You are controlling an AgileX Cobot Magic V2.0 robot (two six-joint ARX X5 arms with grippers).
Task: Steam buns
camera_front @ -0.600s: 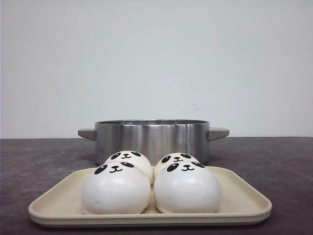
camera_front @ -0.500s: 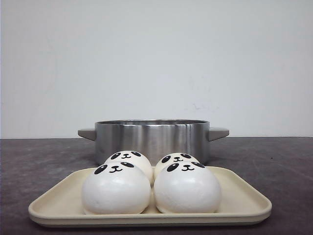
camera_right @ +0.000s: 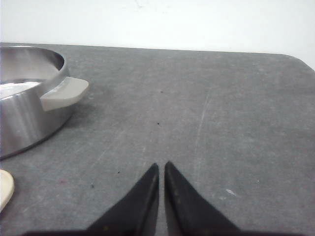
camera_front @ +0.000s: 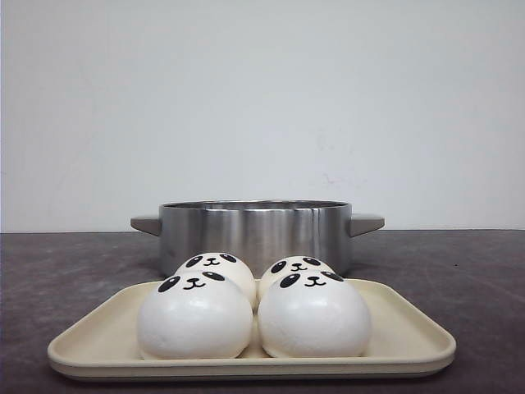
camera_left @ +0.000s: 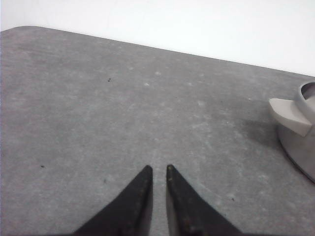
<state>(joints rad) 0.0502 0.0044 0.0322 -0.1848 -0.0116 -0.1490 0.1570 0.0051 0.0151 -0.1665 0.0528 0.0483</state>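
Sitting on tray [camera_front: 410, 336], buns [camera_front: 254, 308], left tool [camera_left: 158, 169] and right tool [camera_right: 161, 166] nearly together

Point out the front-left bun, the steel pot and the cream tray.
front-left bun [camera_front: 194, 324], front view, on its white dome below the face.
steel pot [camera_front: 254, 234], front view, on its brushed side wall.
cream tray [camera_front: 410, 328], front view, on the bare floor near its right rim.

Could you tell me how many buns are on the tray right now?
4, all on the tray in two rows: front left, front right, back left, back right. The back pair is partly hidden; nothing suggests more behind.
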